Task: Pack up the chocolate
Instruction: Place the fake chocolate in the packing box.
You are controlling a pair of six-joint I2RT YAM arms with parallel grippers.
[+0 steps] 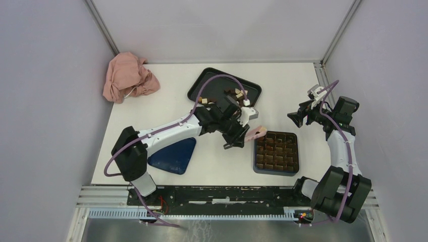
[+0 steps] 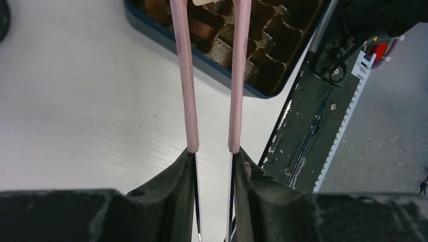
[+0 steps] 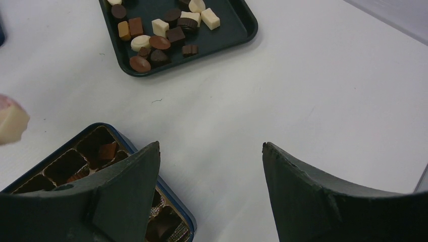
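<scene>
Several chocolate pieces (image 3: 161, 30), dark brown, tan and cream-white, lie in a black tray (image 1: 212, 83) at the back centre. My left gripper (image 1: 234, 137) is shut on pink tongs (image 2: 185, 75), whose two arms reach out over the back-left corner of the dark blue box (image 1: 256, 169). A cream-white chocolate (image 3: 10, 126) sits pinched at the tongs' tip, just off the box's rim (image 3: 116, 132). A few brown pieces (image 3: 107, 150) rest in the grid's cells. My right gripper (image 1: 298, 117) hangs open and empty to the right of the box, above bare table.
The box's dark blue lid (image 1: 174, 155) lies flat near the left arm's base. A crumpled pink cloth (image 1: 128, 76) sits at the back left corner. Grey walls enclose the table, and a black rail (image 2: 308, 126) runs along the near edge.
</scene>
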